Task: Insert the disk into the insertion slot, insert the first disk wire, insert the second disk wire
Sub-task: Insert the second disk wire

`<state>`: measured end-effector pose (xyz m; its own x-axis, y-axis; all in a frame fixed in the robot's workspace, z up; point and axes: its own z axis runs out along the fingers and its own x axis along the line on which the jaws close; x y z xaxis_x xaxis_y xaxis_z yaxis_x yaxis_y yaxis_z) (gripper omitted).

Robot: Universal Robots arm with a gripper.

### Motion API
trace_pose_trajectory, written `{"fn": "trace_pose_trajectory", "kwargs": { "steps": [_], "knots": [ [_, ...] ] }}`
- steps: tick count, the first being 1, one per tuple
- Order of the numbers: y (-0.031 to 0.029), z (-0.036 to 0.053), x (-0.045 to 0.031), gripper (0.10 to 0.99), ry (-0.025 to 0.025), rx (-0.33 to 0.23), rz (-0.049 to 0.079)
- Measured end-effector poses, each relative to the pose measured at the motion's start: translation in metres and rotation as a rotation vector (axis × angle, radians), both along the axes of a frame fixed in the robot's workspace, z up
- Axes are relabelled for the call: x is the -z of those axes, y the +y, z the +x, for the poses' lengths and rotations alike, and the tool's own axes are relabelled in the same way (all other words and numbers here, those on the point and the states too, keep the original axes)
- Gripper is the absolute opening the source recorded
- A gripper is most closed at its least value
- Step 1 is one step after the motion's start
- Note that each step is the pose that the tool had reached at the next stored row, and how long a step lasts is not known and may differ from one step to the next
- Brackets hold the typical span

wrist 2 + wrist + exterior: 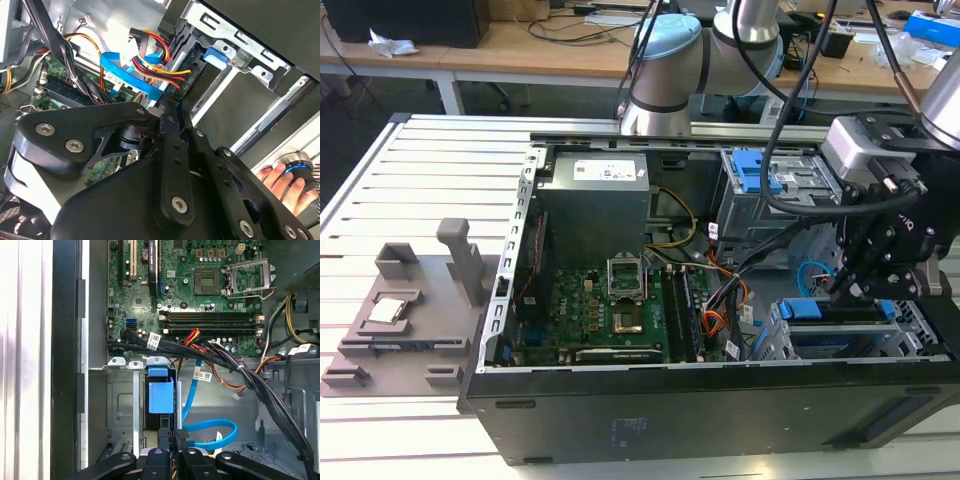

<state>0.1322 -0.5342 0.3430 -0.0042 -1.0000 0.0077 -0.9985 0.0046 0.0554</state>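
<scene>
Slatted white worktop [380, 180] carries an open black computer case [700, 410], green motherboard [620, 310] exposed inside, wooden desks behind. Arm's gripper [847, 290] hangs low over the drive cage at the exterior view's right end of the case. Disk [835, 312] in its blue caddy sits in the silver insertion slot [905, 340], blue tab facing the gripper. In the second wrist view the jaws are pressed together, tips [170, 102] right at the end of the light blue cable by the disk's edge; whether they pinch its plug I cannot tell. Light blue cable [212, 432] loops beside the cage, its end at the jaw tips. A person's hand [282, 182] rests on a round knob [296, 167] outside the case.
</scene>
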Motion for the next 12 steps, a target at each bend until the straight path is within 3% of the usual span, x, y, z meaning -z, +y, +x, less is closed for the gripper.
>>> {"fn": "trace_pose_trajectory", "kwargs": {
  "steps": [12],
  "knots": [
    [-0.0012, 0.0001, 0.0048, 0.161, 0.0003, 0.000, -0.001]
  ]
}}
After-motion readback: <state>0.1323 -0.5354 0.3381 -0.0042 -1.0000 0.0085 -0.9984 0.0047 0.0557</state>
